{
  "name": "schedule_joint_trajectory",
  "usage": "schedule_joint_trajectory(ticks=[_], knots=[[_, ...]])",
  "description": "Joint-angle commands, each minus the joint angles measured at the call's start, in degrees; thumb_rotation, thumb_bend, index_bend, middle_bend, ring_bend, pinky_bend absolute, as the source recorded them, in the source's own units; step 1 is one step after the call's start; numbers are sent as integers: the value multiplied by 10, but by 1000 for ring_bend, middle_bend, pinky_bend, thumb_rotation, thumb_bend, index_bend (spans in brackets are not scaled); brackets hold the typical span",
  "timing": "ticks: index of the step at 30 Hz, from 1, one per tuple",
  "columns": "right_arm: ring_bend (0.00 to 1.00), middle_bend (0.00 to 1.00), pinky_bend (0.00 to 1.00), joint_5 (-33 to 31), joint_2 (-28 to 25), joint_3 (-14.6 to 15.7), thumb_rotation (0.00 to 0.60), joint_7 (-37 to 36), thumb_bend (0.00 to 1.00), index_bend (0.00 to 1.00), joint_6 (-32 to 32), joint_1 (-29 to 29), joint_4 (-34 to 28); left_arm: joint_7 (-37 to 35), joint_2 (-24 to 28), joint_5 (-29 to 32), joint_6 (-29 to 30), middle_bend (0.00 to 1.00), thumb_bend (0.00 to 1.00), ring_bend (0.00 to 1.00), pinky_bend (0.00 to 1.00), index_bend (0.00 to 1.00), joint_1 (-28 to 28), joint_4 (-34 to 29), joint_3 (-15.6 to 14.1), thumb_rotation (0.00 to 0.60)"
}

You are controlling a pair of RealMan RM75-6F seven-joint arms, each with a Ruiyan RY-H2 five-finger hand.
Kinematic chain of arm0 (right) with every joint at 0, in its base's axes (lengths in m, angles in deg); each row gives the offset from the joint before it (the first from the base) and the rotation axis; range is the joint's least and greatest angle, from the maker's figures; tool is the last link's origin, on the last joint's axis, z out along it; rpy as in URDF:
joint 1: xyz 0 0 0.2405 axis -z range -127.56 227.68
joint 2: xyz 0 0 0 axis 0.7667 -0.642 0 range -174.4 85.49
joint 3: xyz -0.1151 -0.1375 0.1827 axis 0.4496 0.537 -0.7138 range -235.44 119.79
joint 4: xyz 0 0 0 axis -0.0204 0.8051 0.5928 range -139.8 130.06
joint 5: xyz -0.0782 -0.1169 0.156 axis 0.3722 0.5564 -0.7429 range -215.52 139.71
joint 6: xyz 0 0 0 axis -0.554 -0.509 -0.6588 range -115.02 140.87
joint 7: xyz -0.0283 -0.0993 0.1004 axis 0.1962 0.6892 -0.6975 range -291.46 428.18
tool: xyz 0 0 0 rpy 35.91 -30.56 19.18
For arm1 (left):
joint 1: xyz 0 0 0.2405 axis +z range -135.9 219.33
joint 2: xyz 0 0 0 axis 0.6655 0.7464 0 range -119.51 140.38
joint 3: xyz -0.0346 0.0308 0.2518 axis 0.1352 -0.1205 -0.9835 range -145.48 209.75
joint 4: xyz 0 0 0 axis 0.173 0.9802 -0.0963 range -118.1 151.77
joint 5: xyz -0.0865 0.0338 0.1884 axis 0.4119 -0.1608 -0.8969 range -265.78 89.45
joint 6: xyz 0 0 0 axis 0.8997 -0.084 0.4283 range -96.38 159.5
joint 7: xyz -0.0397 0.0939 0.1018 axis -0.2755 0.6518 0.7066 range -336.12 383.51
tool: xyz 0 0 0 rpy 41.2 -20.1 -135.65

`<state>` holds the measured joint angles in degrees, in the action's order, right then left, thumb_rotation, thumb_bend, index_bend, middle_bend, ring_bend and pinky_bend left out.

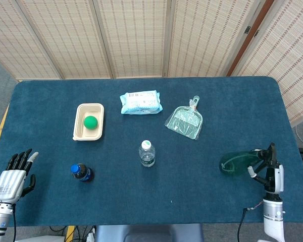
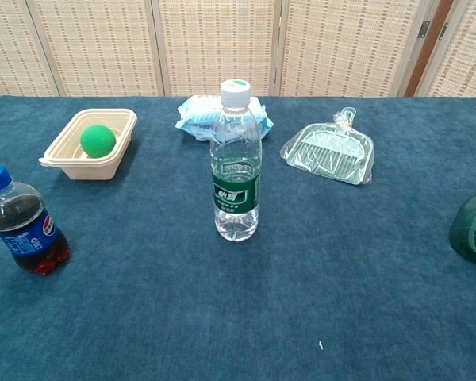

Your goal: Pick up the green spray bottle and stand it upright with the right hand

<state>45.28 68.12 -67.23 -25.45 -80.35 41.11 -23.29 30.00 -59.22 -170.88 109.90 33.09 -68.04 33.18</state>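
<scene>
The green spray bottle (image 1: 236,162) stands upright on the blue table at the right, its nozzle end pointing up. The chest view shows only its rounded base (image 2: 474,226) at the right edge. My right hand (image 1: 268,167) is seen edge-on at the bottle's nozzle end, its dark fingers (image 1: 267,153) spread beside the spray head; I see no firm grip on it. My left hand (image 1: 12,177) hovers at the front left corner, fingers straight and apart, holding nothing. Neither hand appears in the chest view.
A clear water bottle (image 1: 147,153) stands mid-table. A cola bottle (image 1: 82,172) stands at front left. A beige tray (image 1: 79,130) holds a green ball (image 1: 90,122). Further back lie a wipes pack (image 1: 140,102) and a wrapped dustpan (image 1: 185,120).
</scene>
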Motion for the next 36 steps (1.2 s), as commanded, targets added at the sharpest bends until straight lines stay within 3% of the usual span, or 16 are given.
schedule_joint_trajectory(ticks=[1,36], knots=[[461,478,448,0,-1,0,600,0,175,535,-1,1,-2,0,0,-1,1,10,614,0,0,56,0,0,0,600],[448,463,427,2,-3,4,600,3,169,488,19,-7,1,-10,-6,3,-5,10,612,0,0,56,1,15,-1,600]])
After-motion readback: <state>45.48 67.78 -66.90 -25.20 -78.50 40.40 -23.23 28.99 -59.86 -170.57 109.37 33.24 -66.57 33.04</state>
